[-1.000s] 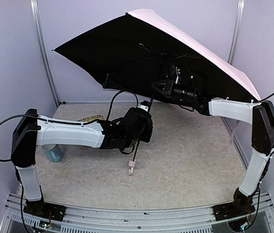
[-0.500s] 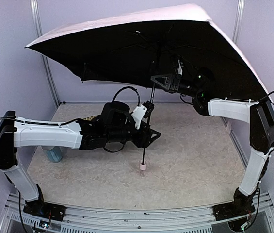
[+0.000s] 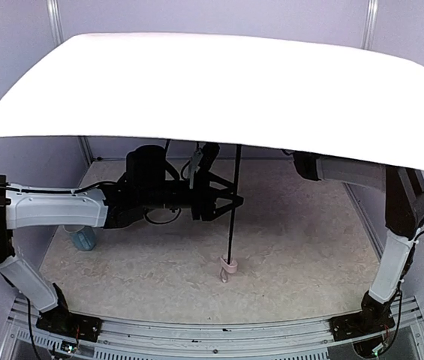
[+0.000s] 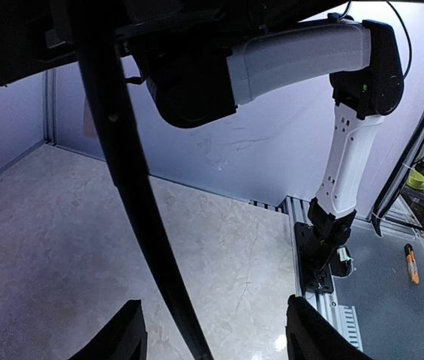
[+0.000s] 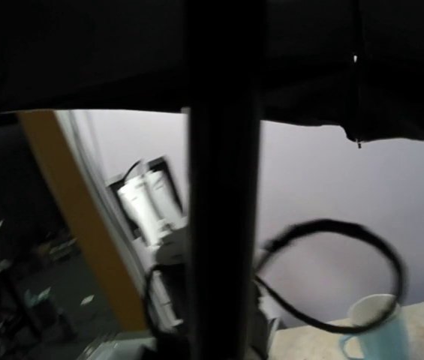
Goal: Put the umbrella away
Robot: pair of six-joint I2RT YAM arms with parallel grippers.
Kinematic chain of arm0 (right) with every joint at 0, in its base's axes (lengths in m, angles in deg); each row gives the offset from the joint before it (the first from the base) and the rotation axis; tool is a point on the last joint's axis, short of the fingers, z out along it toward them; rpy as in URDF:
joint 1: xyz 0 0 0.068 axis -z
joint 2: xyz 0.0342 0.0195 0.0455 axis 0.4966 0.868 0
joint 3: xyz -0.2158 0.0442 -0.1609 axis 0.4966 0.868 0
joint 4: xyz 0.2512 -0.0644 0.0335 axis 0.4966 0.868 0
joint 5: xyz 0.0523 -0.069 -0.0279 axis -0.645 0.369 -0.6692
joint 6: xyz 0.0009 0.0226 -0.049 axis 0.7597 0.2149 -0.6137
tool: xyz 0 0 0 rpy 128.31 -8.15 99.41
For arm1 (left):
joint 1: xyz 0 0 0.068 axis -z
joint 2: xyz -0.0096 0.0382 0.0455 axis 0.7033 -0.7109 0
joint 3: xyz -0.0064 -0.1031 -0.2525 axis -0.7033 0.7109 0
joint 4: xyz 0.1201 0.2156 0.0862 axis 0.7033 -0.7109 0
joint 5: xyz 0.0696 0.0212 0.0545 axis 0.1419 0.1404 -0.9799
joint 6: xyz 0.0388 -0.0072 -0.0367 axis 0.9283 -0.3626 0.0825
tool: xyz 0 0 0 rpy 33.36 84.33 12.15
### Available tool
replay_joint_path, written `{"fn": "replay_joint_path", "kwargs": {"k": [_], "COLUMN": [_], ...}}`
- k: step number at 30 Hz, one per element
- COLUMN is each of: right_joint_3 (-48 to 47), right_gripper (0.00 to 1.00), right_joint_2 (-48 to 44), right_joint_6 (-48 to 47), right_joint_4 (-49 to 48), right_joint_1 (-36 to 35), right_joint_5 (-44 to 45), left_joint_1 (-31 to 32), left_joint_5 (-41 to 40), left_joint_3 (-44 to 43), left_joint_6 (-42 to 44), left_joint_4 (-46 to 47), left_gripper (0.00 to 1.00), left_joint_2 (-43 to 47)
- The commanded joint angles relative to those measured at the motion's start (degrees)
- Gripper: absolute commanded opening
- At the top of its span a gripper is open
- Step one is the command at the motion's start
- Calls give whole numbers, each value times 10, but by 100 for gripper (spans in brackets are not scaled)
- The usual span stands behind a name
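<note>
The umbrella (image 3: 196, 82) stands open over the middle of the table (image 3: 309, 247), its pale canopy spanning nearly the whole width of the top view. Its thin black shaft (image 3: 235, 180) runs almost straight down to the small pink handle (image 3: 229, 268), which rests on the tabletop towards the near side. The left gripper (image 4: 215, 334) is spread wide. The shaft passes through the gap between its fingers (image 4: 313, 334), with space on both sides. The left arm (image 3: 54, 208) reaches low and nearly level from the left to the shaft's mid-height. The left wrist view alone shows that gap, and also the right arm (image 4: 339, 150) rising from its base at the table's near edge. In the top view the right arm's forearm goes up under the canopy, which hides the right gripper. Its wrist view shows the blurred shaft (image 5: 223, 225), the black lining (image 5: 309, 60), the left arm and a pale blue cup (image 5: 377, 334), but not the gripper's fingers, so I cannot tell its grip.
</note>
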Motion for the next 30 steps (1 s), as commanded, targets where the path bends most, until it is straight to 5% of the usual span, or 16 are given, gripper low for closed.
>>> {"fn": "replay_joint_path", "kwargs": {"k": [1,4,11,14,18,22,26,30], "right_joint_3": [-40,-48,-48,-44,-8,34,58,89], "right_gripper": [0,0,0,3,48,78,85,87], "right_joint_2": [-4,1,0,-8,-42,-93,-130,-155], "right_joint_6": [14,18,14,-21,-128,-288,-374,-394], "right_joint_4": [-79,-79,-74,-14,134,346,503,529], "right_joint_1": [-17,-24,-25,-18,1,4,6,8], "right_joint_5": [-23,-25,-27,-14,62,203,353,396], "left_joint_1": [-2,-2,7,21,38,46,18,6], "left_joint_5": [36,46,59,11,-118,-326,-361,-338], "left_joint_3": [-32,-49,-40,-37,-60,-142,-254,-251], "left_joint_6": [-34,-53,-60,-35,-28,-65,-148,-193], "left_joint_4": [40,48,75,53,-14,-135,-289,-297], "left_gripper": [60,52,0,0,0,0,0,0], "left_joint_2": [-40,-68,-72,-60,-55,-83,-160,-179]}}
